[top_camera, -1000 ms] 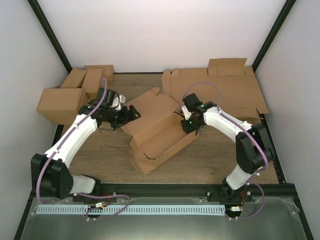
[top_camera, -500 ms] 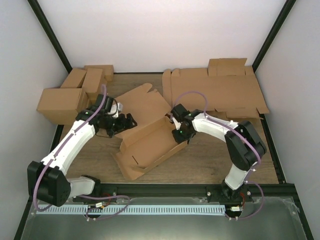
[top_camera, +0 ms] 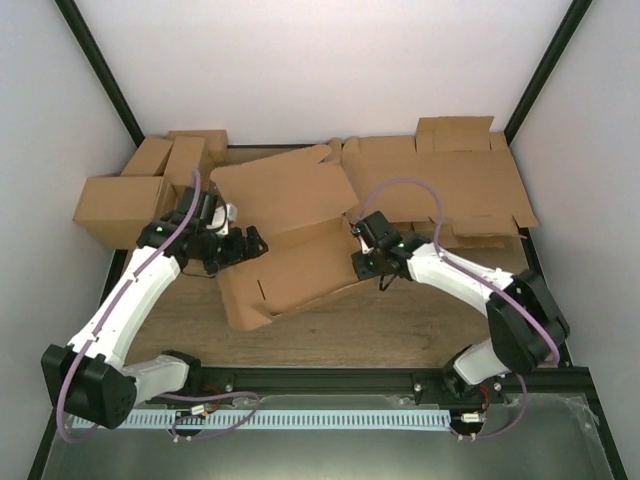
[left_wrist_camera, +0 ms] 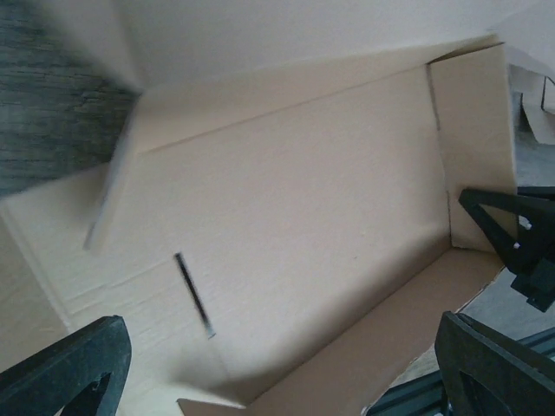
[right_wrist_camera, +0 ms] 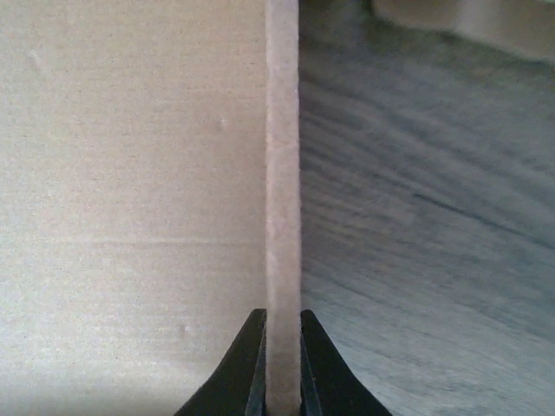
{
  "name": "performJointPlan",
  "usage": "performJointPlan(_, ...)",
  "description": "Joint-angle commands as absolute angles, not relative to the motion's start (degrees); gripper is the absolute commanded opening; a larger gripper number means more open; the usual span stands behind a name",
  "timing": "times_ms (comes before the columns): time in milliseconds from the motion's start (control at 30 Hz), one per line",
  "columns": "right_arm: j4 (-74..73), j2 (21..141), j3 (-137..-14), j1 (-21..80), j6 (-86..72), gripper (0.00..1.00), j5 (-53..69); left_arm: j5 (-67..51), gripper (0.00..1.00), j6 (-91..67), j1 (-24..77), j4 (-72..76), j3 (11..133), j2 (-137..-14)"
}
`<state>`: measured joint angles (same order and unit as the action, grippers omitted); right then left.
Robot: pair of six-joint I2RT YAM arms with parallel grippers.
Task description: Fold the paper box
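Right wrist view: right hand [right_wrist_camera: 282, 360] pinches a thin, matte brown edge of the paper box [top_camera: 290, 255]; left wrist view: left hand [left_wrist_camera: 277, 371] gapes empty over it.

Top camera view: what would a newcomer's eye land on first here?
The half-folded plain brown cardboard box in the middle of the wooden table, its big flap opened toward the far side. The right gripper pinches one thin wall edge of it, while the left gripper sits open at its left end. Brown cartons crowd the far left; flat cardboard sheets lie far right.
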<state>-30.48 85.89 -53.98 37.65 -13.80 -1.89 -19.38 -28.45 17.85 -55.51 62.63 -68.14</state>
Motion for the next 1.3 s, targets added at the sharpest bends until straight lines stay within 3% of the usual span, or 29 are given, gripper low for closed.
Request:
performJointPlan(0,-22.2,80.0,-50.48,38.08,-17.69,0.01,-8.71,-21.67,0.99,-29.96,15.42,-57.81,63.48,-67.15)
performJointPlan(200,-17.5,72.49,-43.78,38.06,-20.42,0.01,-15.77,-28.03,0.99,-31.61,9.65,-53.19,62.81,-66.0)
performJointPlan(367,-19.34,72.79,-42.38,36.72,-23.74,0.01,-20.53,-44.63,0.99,-38.57,-0.27,-43.12,55.83,-63.5)
performJointPlan(600,-17.28,71.37,-39.41,30.67,-25.58,0.01,-13.85,-44.19,0.89,-39.69,-2.45,-38.11,47.47,-61.86)
performJointPlan(800,-18.24,72.52,-41.39,28.3,-27.41,0.01,-7.98,-44.17,0.88,-48.36,-2.3,-23.37,36.78,-59.96)
performJointPlan(1000,-20.07,72.16,-44.1,27.07,-29.07,0.01,-1.56,-45.5,0.81,-45.55,-2.19,-22.03,40.59,-65.19)
performJointPlan(1267,-25.79,71.77,-48.78,21.85,-29.27,0.01,6.93,-50.19,0.61,-56.71,-2.2,-8.31,40.82,-68.0)
